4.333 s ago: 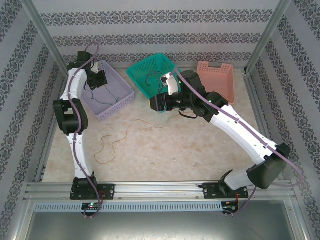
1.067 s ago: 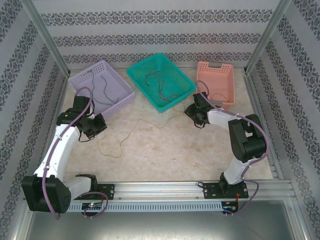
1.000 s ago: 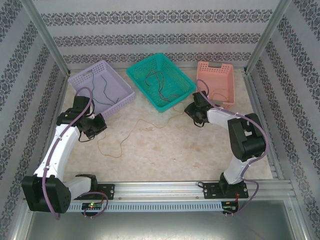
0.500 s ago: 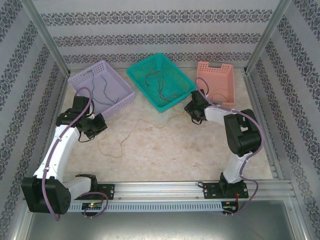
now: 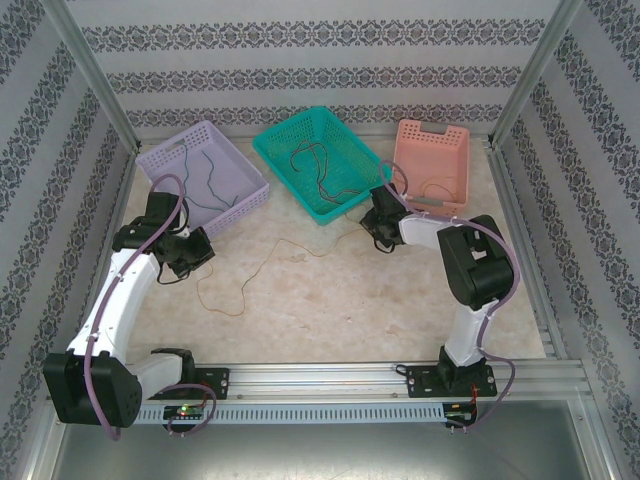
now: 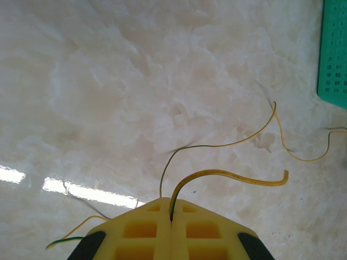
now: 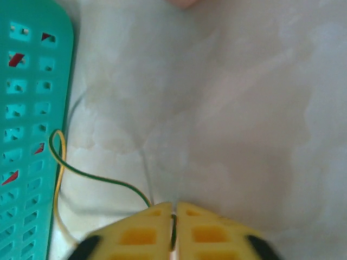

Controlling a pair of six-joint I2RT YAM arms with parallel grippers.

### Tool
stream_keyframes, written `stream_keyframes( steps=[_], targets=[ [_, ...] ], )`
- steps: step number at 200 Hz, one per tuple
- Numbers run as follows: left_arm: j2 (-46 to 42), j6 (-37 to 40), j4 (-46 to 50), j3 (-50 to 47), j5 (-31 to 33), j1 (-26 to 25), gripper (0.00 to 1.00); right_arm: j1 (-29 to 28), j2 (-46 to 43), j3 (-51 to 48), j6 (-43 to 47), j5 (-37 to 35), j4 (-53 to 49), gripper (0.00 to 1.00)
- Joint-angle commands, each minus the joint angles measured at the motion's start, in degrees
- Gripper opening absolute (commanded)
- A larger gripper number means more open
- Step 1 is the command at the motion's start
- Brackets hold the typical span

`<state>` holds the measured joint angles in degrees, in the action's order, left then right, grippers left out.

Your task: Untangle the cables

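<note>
A thin yellow-green cable lies in loose curves across the table between my two grippers. The left gripper is shut on one end; in the left wrist view the yellow fingers pinch that cable, with its free tip curling right. The right gripper sits by the teal basket's near corner, shut on the other end; in the right wrist view the cable runs left from the closed gripper. More cables lie tangled in the teal basket.
Three baskets line the back: purple holding a dark cable, teal in the middle, pink at the right. The teal basket's wall is close to the left of my right gripper. Open tabletop lies in front.
The right gripper has come down to the table and shut on the cable's end. The left arm has drawn back from the purple basket, its grip still shut.
</note>
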<state>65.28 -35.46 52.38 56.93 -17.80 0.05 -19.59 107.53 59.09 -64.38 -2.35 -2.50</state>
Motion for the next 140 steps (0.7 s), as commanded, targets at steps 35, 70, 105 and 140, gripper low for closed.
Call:
stream_keyframes(
  steps=[35, 70, 105, 140],
  targets=[
    [-0.15, -0.78, 1.75, 0.69, 1.31, -0.41, 0.0, -0.13, -10.7, 1.61, 6.73, -7.22, -4.65, 0.0],
    [0.2, -2.1, 3.16, -0.01, 7.17, -0.08, 0.0, 2.13, -24.11, 4.41, 13.86, -10.91, -12.92, 0.0],
    [0.95, -5.6, 0.74, -3.31, 9.97, 1.93, 0.0, 9.98, -35.15, 10.6, 19.03, -8.99, -16.08, 0.0],
    [1.6, -10.09, -2.03, -6.2, 11.81, 4.19, 0.0, 18.97, -37.21, 22.52, 21.14, -3.47, -17.1, 0.0]
  ],
)
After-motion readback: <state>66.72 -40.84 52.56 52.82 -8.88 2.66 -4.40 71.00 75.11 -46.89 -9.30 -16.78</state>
